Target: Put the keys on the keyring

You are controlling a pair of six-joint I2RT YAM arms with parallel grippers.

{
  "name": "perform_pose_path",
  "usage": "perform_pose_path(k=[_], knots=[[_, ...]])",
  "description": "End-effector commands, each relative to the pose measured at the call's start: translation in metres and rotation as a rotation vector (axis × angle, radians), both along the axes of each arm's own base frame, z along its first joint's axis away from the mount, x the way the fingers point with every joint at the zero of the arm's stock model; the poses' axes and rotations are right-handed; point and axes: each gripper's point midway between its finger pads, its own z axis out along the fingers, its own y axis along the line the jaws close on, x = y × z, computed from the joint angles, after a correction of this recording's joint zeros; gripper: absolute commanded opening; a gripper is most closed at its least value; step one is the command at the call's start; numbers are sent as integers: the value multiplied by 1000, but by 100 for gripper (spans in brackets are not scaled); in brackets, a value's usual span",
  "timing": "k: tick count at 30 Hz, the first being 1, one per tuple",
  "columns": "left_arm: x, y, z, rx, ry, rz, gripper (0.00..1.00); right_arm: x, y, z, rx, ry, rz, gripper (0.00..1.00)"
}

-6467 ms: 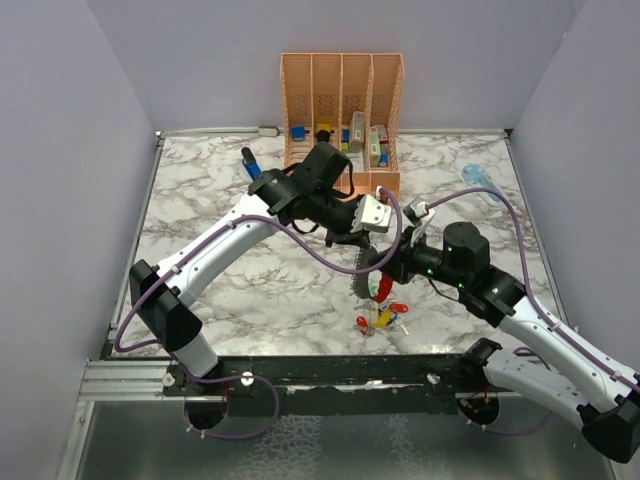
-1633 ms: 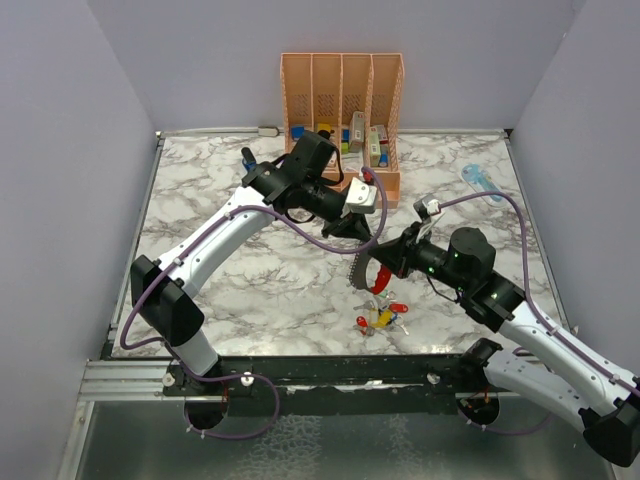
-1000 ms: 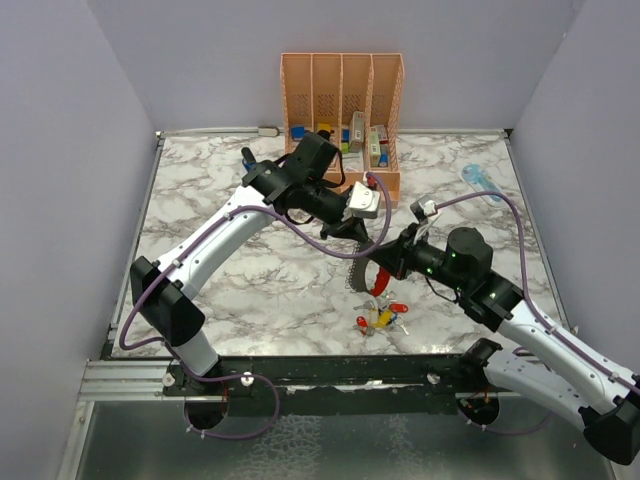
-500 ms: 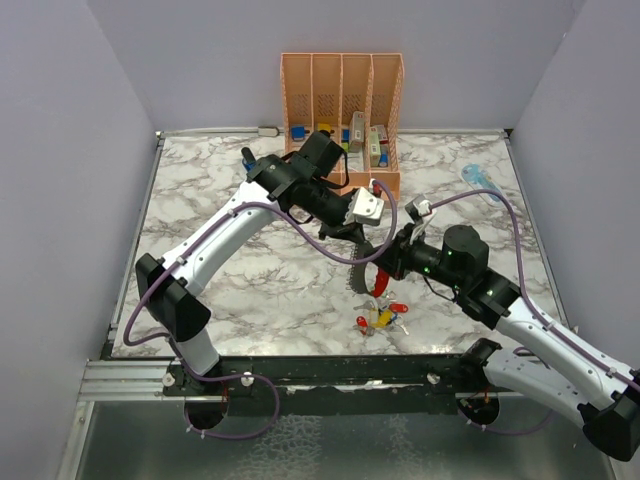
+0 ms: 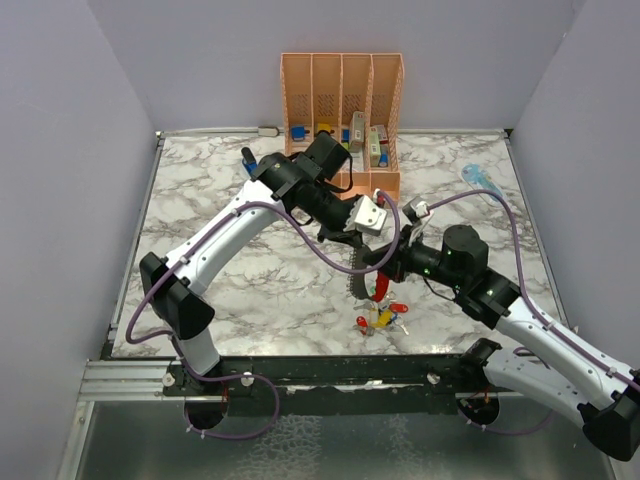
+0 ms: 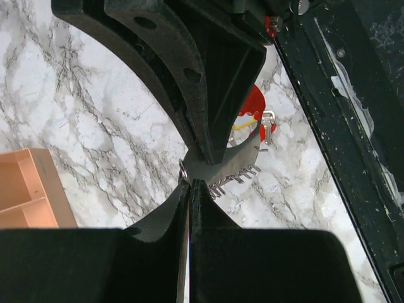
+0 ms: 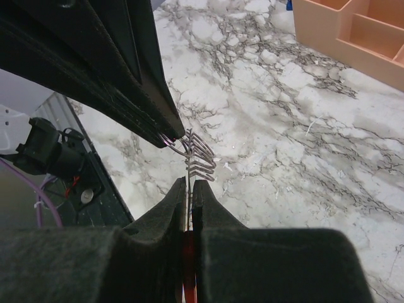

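The keyring (image 5: 357, 277) is held above the table, its grey toothed side to the left and its red side (image 5: 384, 290) to the right. My right gripper (image 5: 378, 262) is shut on it; in the right wrist view the red side sits between the fingers (image 7: 189, 183), with wire hooks (image 7: 202, 158) past the tips. My left gripper (image 5: 352, 240) is shut, its tip (image 6: 189, 183) pinching a small metal ring (image 6: 183, 169) against the keyring's grey edge (image 6: 224, 165). Several keys (image 5: 380, 318) with red and yellow heads lie on the table below, also in the left wrist view (image 6: 265, 123).
A peach organiser (image 5: 342, 110) with coloured blocky items stands at the back. A dark blue stick tool (image 5: 248, 160) lies to its left and a pale blue flat tool (image 5: 482, 180) at the back right. The black front rail (image 5: 320, 368) runs just in front of the keys.
My left gripper has stayed close to the keyring's grey toothed edge. The right gripper has held the keyring nearly still.
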Motion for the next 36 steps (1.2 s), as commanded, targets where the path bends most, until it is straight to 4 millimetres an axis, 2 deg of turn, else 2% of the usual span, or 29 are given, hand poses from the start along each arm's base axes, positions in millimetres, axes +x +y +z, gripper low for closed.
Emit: perform_pose_path(k=[1, 12, 17, 25, 36], knots=[[0, 17, -14, 113, -12, -5, 0, 0, 6, 21, 28, -50, 36, 1], [2, 17, -22, 186, 33, -16, 0, 5, 7, 29, -112, -128, 100, 1], [3, 17, -24, 203, 47, 7, 0, 4, 4, 24, -158, -172, 129, 1], [1, 24, -36, 252, 45, 13, 0, -3, 10, 24, -152, -205, 199, 1], [4, 29, -34, 275, -1, 22, 0, -6, 7, 30, -163, -224, 206, 1]])
